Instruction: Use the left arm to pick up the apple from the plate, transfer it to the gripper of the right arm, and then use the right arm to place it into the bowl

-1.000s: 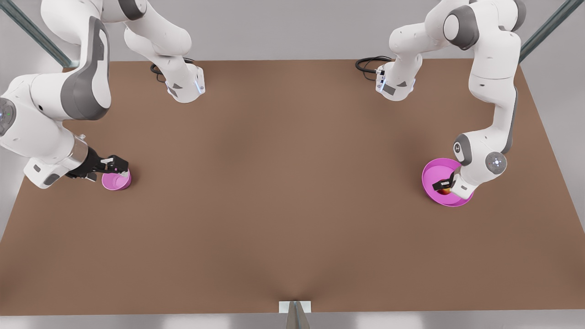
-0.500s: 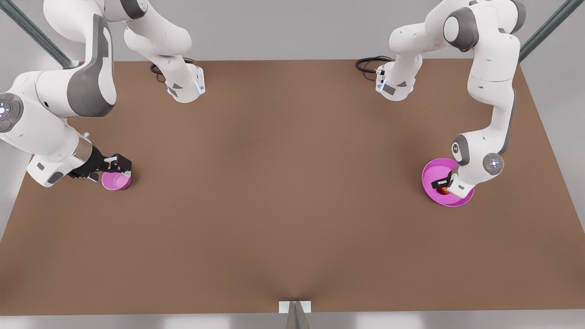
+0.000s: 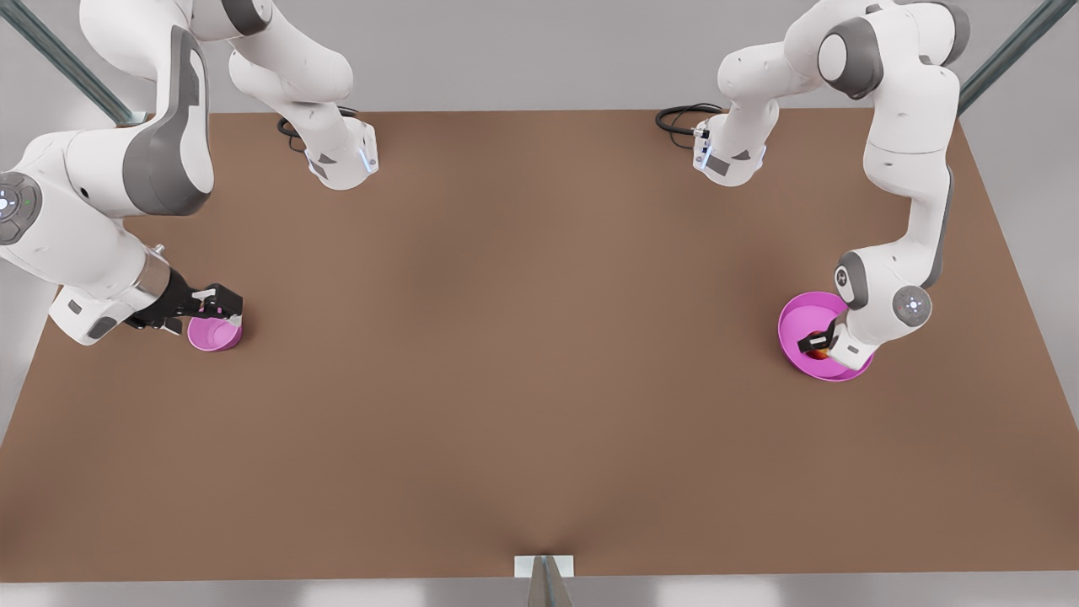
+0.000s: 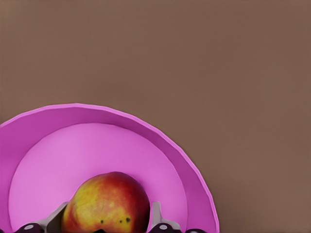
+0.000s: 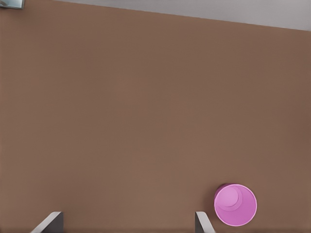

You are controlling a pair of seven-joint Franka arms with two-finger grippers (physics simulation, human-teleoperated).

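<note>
The red and yellow apple [image 4: 107,204] lies in the magenta plate [image 4: 160,145], near the front view's right edge of the table. My left gripper [image 4: 109,216] is down in the plate [image 3: 797,324], shut on the apple [image 3: 819,354], one pale finger [image 4: 156,213] pressed to each side. The apple still rests on the plate's floor. At the front view's left, my right gripper [image 3: 221,314] hangs open high above the small pink bowl [image 3: 214,334]. The bowl [image 5: 235,205] sits well below the open fingertips [image 5: 200,218], and nothing lies between the fingers.
Both arm bases [image 3: 341,160] [image 3: 729,156] with black cables stand at the table's far edge. A small metal bracket [image 3: 544,566] sits at the near edge. Brown tabletop [image 3: 539,337] stretches between bowl and plate.
My left gripper sank lower into the plate and drew its fingers in on the apple. My right arm shifted slightly over the bowl a second ago, then held still.
</note>
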